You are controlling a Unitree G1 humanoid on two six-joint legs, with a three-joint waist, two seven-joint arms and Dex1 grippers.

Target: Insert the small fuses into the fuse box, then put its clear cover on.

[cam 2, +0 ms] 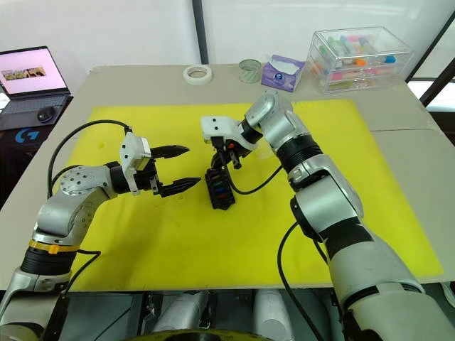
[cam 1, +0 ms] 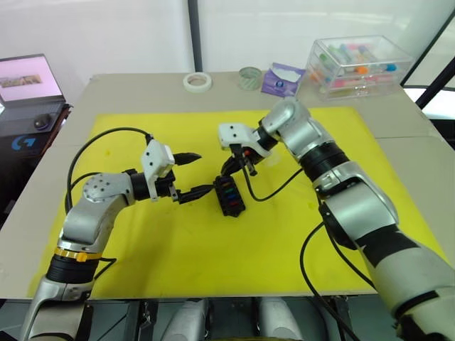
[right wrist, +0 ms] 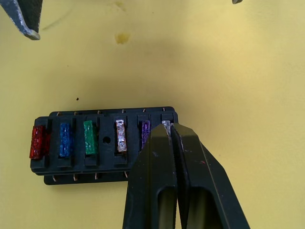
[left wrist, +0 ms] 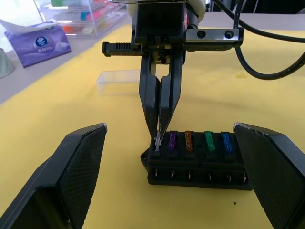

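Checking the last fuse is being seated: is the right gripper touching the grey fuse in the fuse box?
Touching. In the left wrist view, the right gripper pinches the grey fuse at the fuse box's end slot.

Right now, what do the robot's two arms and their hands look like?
Both arms are rounded silver-grey shells with black joint bands; the left one has a gold ring near its base. Loose black cables loop alongside each. Each wrist carries a white block, and the left hand and right hand each end in two black tapering fingers, with textured pads on the left one's.

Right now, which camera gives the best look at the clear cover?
The left wrist view: the clear cover lies on the yellow mat behind the right claw, its outline plain. In the left eye view it is a faint glint beside that arm.
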